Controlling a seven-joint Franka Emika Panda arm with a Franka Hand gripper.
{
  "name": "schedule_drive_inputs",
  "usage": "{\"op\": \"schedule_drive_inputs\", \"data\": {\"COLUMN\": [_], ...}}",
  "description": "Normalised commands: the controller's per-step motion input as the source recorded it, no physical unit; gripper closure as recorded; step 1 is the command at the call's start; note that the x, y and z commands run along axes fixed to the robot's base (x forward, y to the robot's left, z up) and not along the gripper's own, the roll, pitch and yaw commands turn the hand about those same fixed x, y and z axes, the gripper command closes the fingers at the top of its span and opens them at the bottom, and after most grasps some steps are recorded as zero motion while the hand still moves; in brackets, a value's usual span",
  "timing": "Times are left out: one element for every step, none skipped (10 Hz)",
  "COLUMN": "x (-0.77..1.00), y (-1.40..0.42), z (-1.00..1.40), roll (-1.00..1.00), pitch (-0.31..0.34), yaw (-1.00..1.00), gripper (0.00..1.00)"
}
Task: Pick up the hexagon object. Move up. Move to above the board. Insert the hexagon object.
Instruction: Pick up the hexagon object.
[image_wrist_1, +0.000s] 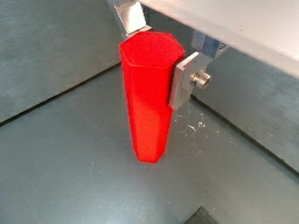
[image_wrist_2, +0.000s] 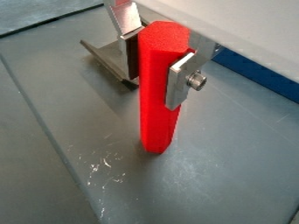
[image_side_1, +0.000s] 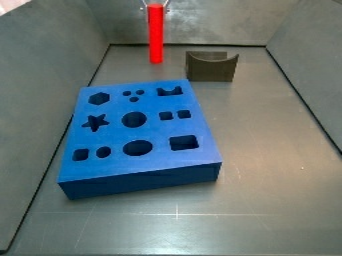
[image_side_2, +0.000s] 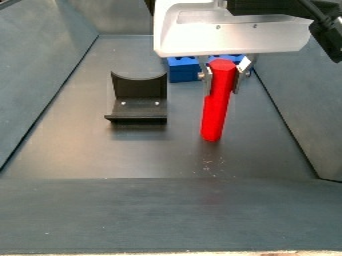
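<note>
Gripper (image_wrist_1: 160, 54) closed on the upper end of the tall bright red hexagonal rod (image_wrist_1: 147, 105), held upright, its foot at the grey floor (image_wrist_2: 70, 122). Dark L-shaped fixture (image_wrist_2: 114, 54) off to the side; thick blue holed board (image_side_1: 136, 134) well apart.

I can't read any words, numbers or signs here, not on the gripper (image_side_2: 223, 66) at the top either.
</note>
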Motion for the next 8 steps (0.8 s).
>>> {"op": "schedule_drive_inputs", "data": {"x": [0.0,0.0,0.0,0.0,0.0,0.0,0.0,0.0], "y": [0.0,0.0,0.0,0.0,0.0,0.0,0.0,0.0], "z": [0.0,0.0,0.0,0.0,0.0,0.0,0.0,0.0], "roll": [0.0,0.0,0.0,0.0,0.0,0.0,0.0,0.0], "pitch": [0.0,0.0,0.0,0.0,0.0,0.0,0.0,0.0], "yaw": [0.0,0.0,0.0,0.0,0.0,0.0,0.0,0.0], "gripper": [1.0,1.0,1.0,1.0,1.0,1.0,1.0,1.0]}}
